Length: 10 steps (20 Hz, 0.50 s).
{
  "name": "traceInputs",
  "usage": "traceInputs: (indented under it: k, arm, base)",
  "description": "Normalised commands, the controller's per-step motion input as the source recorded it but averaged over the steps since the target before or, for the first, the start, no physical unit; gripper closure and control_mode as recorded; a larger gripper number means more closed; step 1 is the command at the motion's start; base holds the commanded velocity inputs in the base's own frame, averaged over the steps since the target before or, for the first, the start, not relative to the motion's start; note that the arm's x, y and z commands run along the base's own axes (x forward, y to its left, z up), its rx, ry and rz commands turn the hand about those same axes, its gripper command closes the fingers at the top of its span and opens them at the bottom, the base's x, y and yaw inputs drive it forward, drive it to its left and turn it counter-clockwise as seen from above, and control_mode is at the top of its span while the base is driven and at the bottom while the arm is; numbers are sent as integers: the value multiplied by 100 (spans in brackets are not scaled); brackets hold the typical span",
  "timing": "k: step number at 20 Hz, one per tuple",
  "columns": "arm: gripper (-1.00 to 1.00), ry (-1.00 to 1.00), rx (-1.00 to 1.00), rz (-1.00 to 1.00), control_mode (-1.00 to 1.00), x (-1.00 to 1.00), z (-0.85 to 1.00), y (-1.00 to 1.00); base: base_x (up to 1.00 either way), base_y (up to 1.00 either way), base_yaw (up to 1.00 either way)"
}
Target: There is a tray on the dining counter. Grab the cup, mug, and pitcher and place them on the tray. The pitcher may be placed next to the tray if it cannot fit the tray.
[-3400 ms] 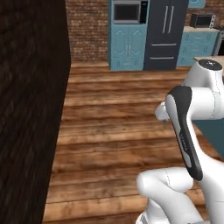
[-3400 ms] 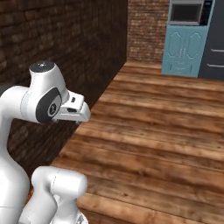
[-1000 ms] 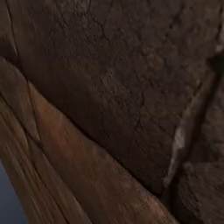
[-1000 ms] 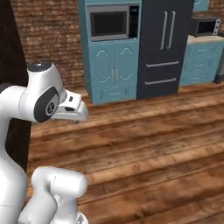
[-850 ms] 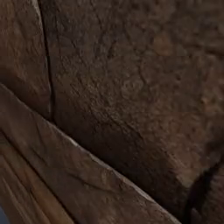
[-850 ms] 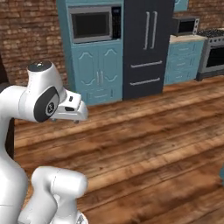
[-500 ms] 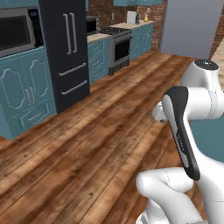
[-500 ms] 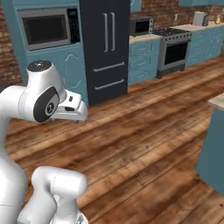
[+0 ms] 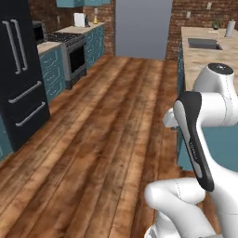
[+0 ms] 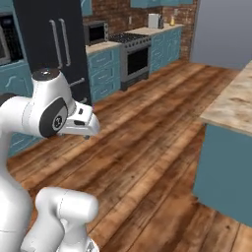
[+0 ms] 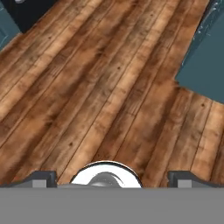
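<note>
Gripper [image 11: 109,177] jaws spread wide, nothing between, aimed down at wooden floor [image 11: 96,87]. Dining counter [image 10: 231,106] ahead to right, well apart from gripper; sink [image 9: 203,43] set near its far edge.

One fridge [image 9: 21,69], one stove [image 9: 69,56].

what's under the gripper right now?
Bare wooden floor lies below the open gripper, with a teal cabinet off to one side. The robot's own body covers the floor directly beneath it.
</note>
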Motion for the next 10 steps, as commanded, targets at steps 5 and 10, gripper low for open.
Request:
traceInputs:
  k: [5,10]
  arm:
    - [-100,0,0,0,100,0,0,0]
    - [-100,0,0,0,100,0,0,0]
  base:
    - [100,79,-54]
    - [100,73,-45]
